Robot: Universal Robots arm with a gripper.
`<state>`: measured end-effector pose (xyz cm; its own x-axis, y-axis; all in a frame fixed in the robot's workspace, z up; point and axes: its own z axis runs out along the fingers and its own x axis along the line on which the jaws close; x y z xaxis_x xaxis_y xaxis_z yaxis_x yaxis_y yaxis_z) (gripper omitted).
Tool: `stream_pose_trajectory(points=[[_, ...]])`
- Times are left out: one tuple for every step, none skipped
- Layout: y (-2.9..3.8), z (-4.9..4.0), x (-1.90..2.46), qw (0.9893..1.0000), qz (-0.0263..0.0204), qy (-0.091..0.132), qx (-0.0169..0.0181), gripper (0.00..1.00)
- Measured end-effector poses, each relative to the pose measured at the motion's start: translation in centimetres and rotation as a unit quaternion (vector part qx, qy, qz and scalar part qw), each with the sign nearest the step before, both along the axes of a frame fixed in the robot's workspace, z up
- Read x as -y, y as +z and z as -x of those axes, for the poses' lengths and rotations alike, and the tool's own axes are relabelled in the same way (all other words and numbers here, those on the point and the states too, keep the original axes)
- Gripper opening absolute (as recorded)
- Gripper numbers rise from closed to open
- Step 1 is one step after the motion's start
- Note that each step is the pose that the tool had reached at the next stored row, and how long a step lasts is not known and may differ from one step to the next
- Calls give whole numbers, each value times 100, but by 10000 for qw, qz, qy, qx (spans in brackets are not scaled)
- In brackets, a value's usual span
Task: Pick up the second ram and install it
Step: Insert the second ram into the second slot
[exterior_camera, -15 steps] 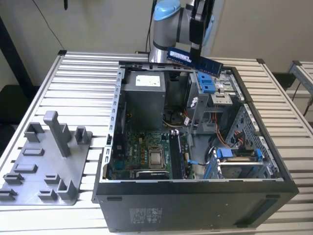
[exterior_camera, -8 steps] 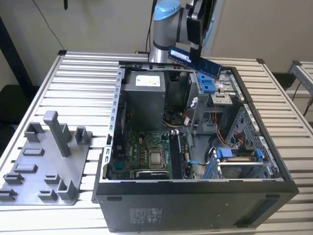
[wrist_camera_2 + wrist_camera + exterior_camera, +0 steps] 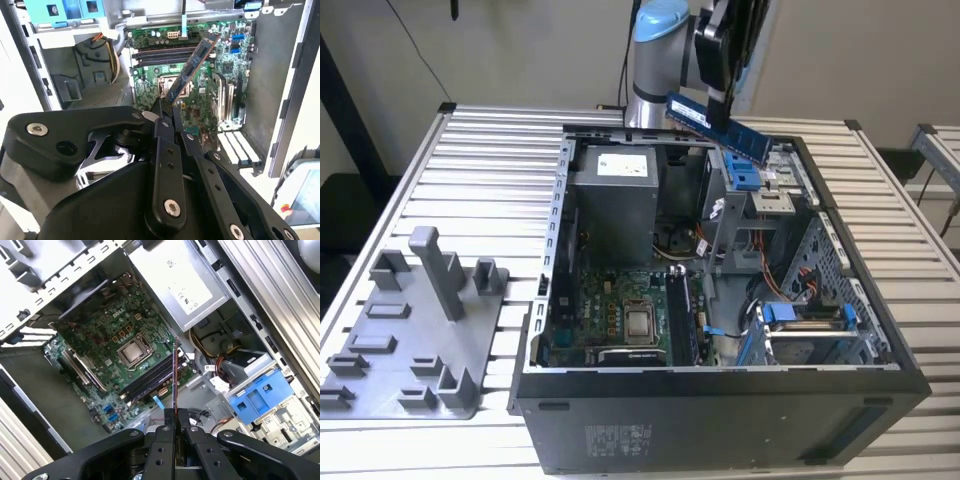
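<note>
The pincer [image 3: 722, 100] is closed on the second ram [image 3: 745, 140] and holds it tilted above the open computer case [image 3: 720, 420], clear of every part.

Hazards: much of the stick projects beyond the pincer, so a brush against the case wall or a cable would likely lever it askew. A tilted stick may miss the memory slots [image 3: 155, 52], which lie beyond its tip in the second wrist view, or it may jam there.

Contents, left to right in the exterior view: a grey fixture [image 3: 420, 320] sits on the bench [image 3: 480, 160], well to the exterior view's left of the pincer. The case, below the pincer, holds the power supply [image 3: 610, 200], motherboard [image 3: 630, 300], cable bundle [image 3: 780, 285] and blue drive carrier [image 3: 802, 318].
</note>
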<state>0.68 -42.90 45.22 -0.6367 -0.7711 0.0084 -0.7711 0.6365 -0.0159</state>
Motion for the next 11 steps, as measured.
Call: stream_pose_trajectory(points=[[-1, 0, 0, 10000, 1, -78, 0, 14], [-2, 0, 0, 9999, 3, -157, 0, 14], [-4, 0, 0, 9997, 4, -236, 0, 14], [-5, 0, 0, 9995, 5, -315, 0, 14], [-6, 0, 0, 9992, 5, -399, 0, 14], [-8, 0, 0, 9988, 6, -483, 0, 14], [-11, 0, 0, 9984, 6, -569, 0, 14], [-14, 0, 0, 9978, 6, -664, 0, 14], [-16, 0, 0, 9972, 6, -750, -1, 14], [-18, 0, 0, 9965, 7, -839, -1, 14], [-21, 0, 0, 9957, 7, -928, -1, 14]])
